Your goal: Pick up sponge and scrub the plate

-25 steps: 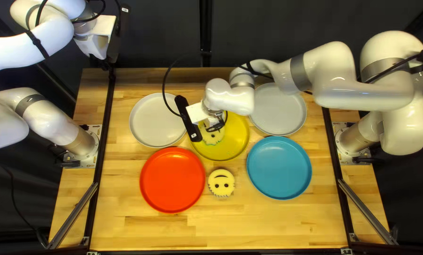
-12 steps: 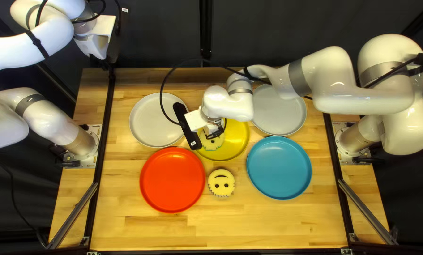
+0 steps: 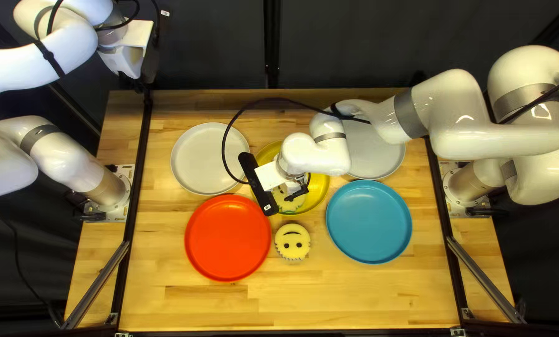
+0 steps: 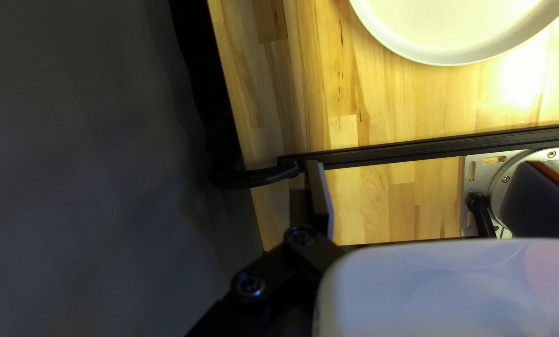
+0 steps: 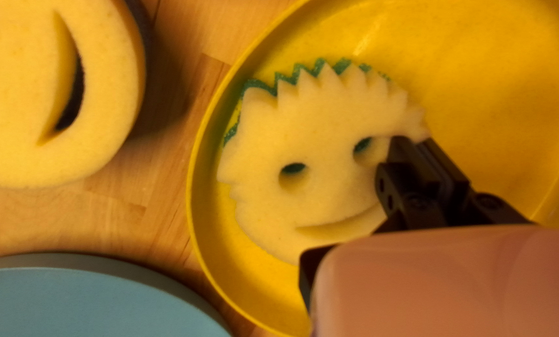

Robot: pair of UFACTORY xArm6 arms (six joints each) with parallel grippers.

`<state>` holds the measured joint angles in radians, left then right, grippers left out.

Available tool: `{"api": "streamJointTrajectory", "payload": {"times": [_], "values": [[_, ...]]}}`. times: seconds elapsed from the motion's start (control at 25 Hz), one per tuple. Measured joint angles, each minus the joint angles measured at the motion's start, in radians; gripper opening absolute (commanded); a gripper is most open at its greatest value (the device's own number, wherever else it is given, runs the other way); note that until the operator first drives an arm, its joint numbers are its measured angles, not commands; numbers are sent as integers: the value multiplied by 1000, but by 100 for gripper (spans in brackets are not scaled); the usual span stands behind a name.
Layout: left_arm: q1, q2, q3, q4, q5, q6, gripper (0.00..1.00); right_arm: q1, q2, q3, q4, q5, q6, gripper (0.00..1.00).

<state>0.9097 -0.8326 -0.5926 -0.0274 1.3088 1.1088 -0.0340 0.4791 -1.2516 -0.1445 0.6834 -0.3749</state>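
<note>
Right hand (image 5: pixel 411 142), reaching in over the yellow plate (image 5: pixel 491 93): fingers drawn nearly together, apparently pinching the smiling sponge (image 5: pixel 329 125) near its edge, beside one eye hole. Left hand (image 4: pixel 424 163): fingers spread, nothing between them, off at the far left corner of the desk (image 3: pixel 354 299).

Smiling sponge lay inside the yellow plate, pale foam face up, a green layer showing under the jagged hair. Hair side was near the plate's wall, on the side toward the second sponge (image 3: pixel 292 242), which sat on the bare desk between the red plate (image 3: pixel 227 237) and the blue plate (image 3: pixel 368 221).

Step in hand, as judged: scrubbing, pick-up apparently done. Share of plate covered could not be judged; no marks to track by.

Technique notes. The grip was off-centre, so light, even downward pressure was called for, green layer flat on the plate. Short overlapping strokes seemed best, out to the wall and back across the middle. Slowing ahead of the rim was advisable: a hard push there could fold the foam, ride it over the edge or shove the whole plate. Should the foam twist or slip, a deeper re-grip nearer its middle would likely serve better.
</note>
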Motion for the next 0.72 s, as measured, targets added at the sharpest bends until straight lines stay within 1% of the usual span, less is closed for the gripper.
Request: {"api": "streamJointTrajectory", "payload": {"times": [0.24, 0.4, 0.52, 0.72], "values": [[0, 0, 0, 0, 0, 0, 100, -45, 37, -86, 20, 42, -43, 0], [0, 0, 0, 0, 0, 0, 100, -41, 51, -109, 24, 48, -40, 0], [0, 0, 0, 0, 0, 0, 100, -29, 41, -92, 20, 42, -28, 0], [0, 0, 0, 0, 0, 0, 100, 1, -7, -6, 6, 13, 8, 0]]}}
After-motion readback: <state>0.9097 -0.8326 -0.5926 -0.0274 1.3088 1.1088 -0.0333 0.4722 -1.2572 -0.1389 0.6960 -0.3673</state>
